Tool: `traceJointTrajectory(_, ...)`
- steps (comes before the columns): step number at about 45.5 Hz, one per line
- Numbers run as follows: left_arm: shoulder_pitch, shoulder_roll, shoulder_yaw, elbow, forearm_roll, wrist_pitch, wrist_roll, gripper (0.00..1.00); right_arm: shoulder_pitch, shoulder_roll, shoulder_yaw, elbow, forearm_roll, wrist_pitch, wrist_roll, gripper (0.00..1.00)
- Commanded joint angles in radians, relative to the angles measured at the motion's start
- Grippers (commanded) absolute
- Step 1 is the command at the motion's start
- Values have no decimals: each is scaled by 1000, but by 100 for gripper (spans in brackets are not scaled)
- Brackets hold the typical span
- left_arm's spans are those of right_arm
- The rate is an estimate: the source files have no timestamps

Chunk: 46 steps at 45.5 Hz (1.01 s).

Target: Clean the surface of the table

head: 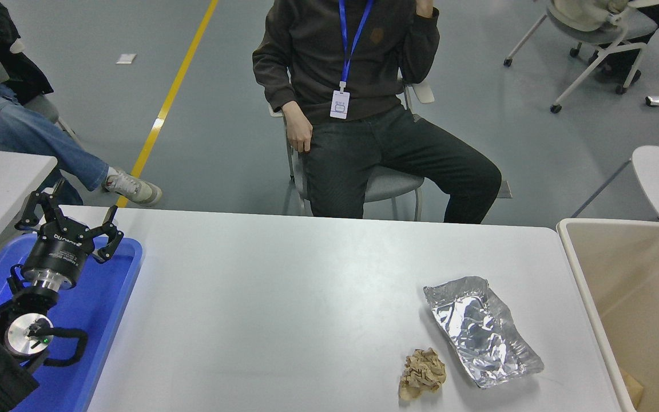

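Cut off and unreadable items, head view

Beige bin (638,297): cropped by right and bottom edges. Blue tray (109,297): partly hidden under the left arm (15,337), cropped at left. Seated person (358,109): cropped at top; badge (339,103) print too small to tell. Table surface (284,297): near edge out of frame.
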State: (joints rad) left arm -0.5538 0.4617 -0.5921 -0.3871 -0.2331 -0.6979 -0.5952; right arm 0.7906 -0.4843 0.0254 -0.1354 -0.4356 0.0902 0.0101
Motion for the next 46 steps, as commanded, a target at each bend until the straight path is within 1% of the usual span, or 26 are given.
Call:
traceJointTrajectory(1,0,0,0,-1,0,0,0,100,-109,30,-10,5,12,-35,-67,0)
traceJointTrajectory(6,0,0,0,1,0,0,0,100,-160,72,-18,8,12,-32,-65,0)
traceJointTrajectory(16,0,0,0,1,0,0,0,100,-198,104,-59,49,12,-24,-56,0)
traceJointTrajectory(33,0,0,0,1,0,0,0,100,-205,147,-65,56,12,-26,-53,0)
traceJointTrajectory(46,0,0,0,1,0,0,0,100,-203,147,-64,54,12,-27,-53,0)
